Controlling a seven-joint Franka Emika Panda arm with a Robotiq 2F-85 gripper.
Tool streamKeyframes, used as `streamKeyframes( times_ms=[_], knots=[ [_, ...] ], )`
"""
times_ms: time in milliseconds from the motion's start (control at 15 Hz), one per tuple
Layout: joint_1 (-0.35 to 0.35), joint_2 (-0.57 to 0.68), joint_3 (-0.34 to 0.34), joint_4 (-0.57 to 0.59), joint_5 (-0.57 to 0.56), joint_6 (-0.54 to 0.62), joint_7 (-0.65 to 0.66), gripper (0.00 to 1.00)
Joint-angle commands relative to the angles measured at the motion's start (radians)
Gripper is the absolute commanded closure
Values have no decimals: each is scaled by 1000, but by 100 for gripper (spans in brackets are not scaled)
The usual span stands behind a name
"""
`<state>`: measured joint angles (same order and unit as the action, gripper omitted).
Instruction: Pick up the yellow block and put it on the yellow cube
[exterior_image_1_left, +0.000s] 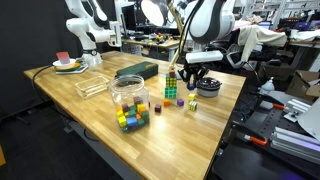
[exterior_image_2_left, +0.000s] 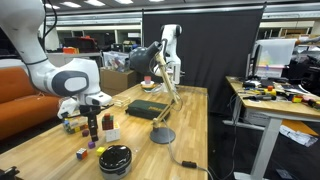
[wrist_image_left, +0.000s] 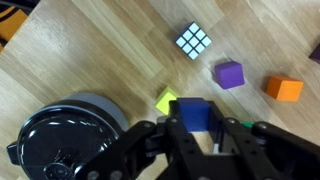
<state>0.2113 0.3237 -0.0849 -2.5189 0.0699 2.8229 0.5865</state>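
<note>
Wrist view, big to small. Wooden table (wrist_image_left: 90, 50) under everything. Jar (wrist_image_left: 70, 135) with black lid, one, close beside the gripper (wrist_image_left: 195, 125), on the side away from the orange cube. Rubik's cube (wrist_image_left: 194, 40), one, well ahead of the fingertips. Purple cube (wrist_image_left: 230, 74), one, ahead and nearer. Orange cube (wrist_image_left: 283, 89), one, further out to that same side. Blue cube (wrist_image_left: 193, 113), one, right between the fingers. Jaws narrow, roughly at blue-cube width; clamped on it and holding it up off the table.

Yellow cube (wrist_image_left: 167, 102), the only loose yellow piece seen, just beside the blue cube on the jar side and partly hidden behind it; apart, not touching. No other yellow block made out on the table. Coloured blocks (exterior_image_1_left: 130, 115) inside the jar in an exterior view, too small to count.

Handling, as a judgement: probably light, rigid, smooth-faced, not fragile. Likely to twist or slip if pinched on corners. Best taken across two opposite flat faces, centred, fingers square to them.
</note>
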Motion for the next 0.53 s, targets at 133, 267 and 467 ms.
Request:
streamKeyframes(
  times_ms=[133, 267, 467],
  knots=[
    [0, 0, 0, 1, 0, -3, -1, 71],
    [0, 0, 0, 1, 0, -3, -1, 93],
    [-2, 28, 6, 16, 10, -1, 2, 93]
  ],
)
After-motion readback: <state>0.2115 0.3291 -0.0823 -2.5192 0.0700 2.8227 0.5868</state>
